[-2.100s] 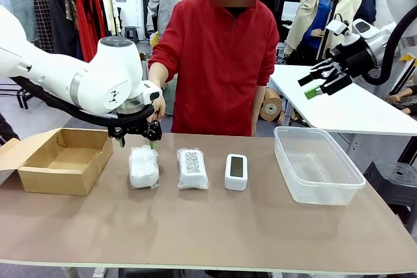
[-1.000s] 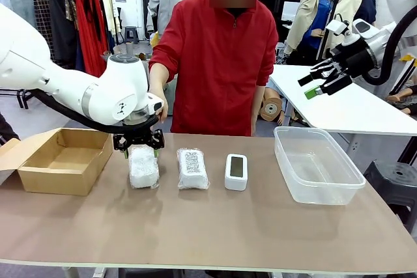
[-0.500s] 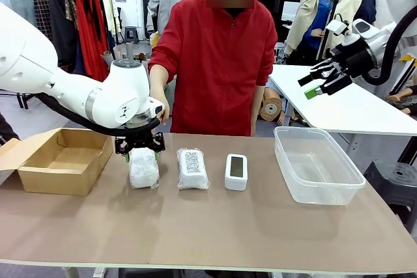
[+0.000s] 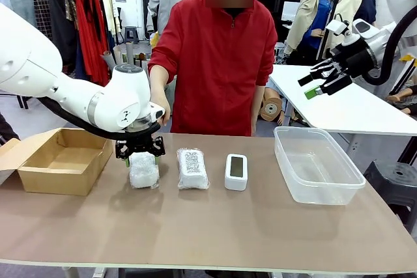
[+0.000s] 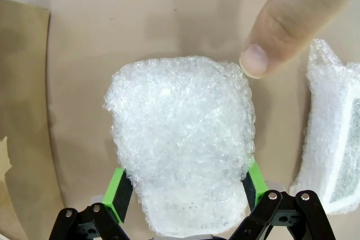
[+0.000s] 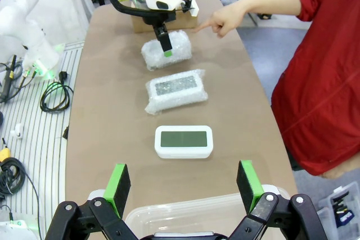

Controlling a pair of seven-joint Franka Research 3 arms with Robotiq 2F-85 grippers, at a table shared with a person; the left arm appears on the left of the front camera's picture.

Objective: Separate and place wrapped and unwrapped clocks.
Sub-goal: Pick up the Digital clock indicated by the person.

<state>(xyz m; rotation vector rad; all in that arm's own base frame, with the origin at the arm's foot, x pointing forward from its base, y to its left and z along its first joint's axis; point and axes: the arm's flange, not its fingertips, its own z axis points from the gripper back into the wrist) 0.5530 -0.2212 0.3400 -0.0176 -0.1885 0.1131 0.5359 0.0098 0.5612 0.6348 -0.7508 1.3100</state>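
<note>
While an open cardboard box (image 4: 62, 157) is sitting at the left end of the table (image 4: 215, 226), the left gripper (image 4: 141, 155) is reaching down just to its right over the plain bubble-wrapped clock (image 4: 144, 174). Its fingers are spreading wide, so that one green pad (image 5: 120, 192) is standing at each side of the bundle, right against the wrap. The person's hand (image 6: 225, 23) is pointing at this bundle, the fingertip just beside its far corner. To the right, the wrapped clock with the dark label (image 4: 193, 168) is lying flat, apart from the first, and the bare white clock (image 4: 236, 172) is lying next, screen up. Farther right a clear plastic tub (image 4: 317, 167) is standing. The right gripper (image 4: 307, 87) is hovering high above the table's far right, its fingers gaping wide and holding nothing.
</note>
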